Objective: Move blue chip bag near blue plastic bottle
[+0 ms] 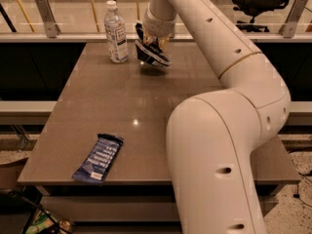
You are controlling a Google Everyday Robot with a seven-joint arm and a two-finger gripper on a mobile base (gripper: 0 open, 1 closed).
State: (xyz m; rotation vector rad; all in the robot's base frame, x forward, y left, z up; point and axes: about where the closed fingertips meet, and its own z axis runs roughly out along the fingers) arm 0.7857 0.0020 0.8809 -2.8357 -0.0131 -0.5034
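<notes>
The blue plastic bottle (116, 31) stands upright at the far left of the table, clear with a white cap and a white-and-blue label. My gripper (152, 43) is just right of it at the far edge, shut on the blue chip bag (151, 52), a dark navy foil bag with a white-striped edge. The bag hangs tilted a little above the tabletop, a short gap from the bottle. The arm hides the top of the bag.
A flat blue bar wrapper (98, 158) lies near the table's front left edge. The brown table (136, 106) has a railing and glass behind it. My large white arm fills the right side. An office chair (258, 4) stands far back right.
</notes>
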